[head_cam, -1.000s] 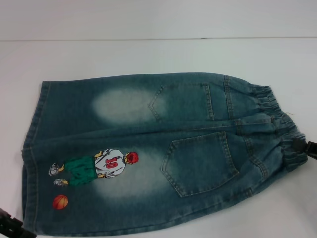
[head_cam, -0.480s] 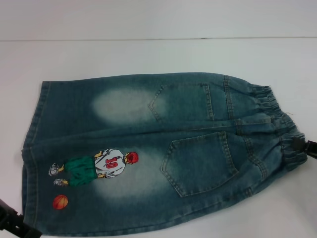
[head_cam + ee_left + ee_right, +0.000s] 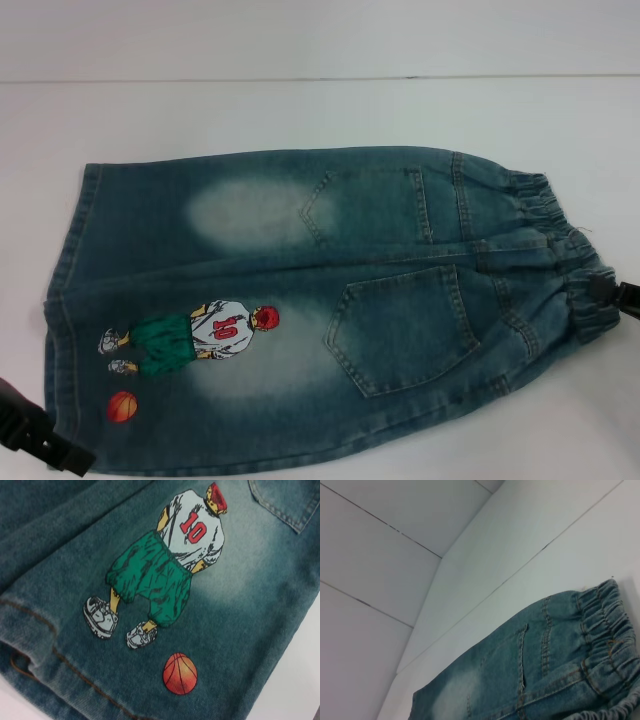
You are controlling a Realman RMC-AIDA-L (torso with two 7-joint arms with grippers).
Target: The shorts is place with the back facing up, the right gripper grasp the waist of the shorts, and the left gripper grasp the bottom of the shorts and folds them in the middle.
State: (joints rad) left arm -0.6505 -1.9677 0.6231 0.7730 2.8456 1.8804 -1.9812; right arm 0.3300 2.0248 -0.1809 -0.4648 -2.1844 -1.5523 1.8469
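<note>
Soft, floppy denim: take it by its ends.
The shorts lie flat; right gripper at their waist, left gripper beside their hems; grips untellable.

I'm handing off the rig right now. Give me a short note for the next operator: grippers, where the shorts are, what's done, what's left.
Left gripper: at the near corner of the leg hems, no grasp visible.
Right gripper: at the elastic waist, contact looks likely, grasp unconfirmed.
Shorts: flat on the white table, back pockets and basketball player print up, waist to the robot's right.
Done: both arms brought to their ends.
Left: confirm both grasps, then fold in the middle.
</note>
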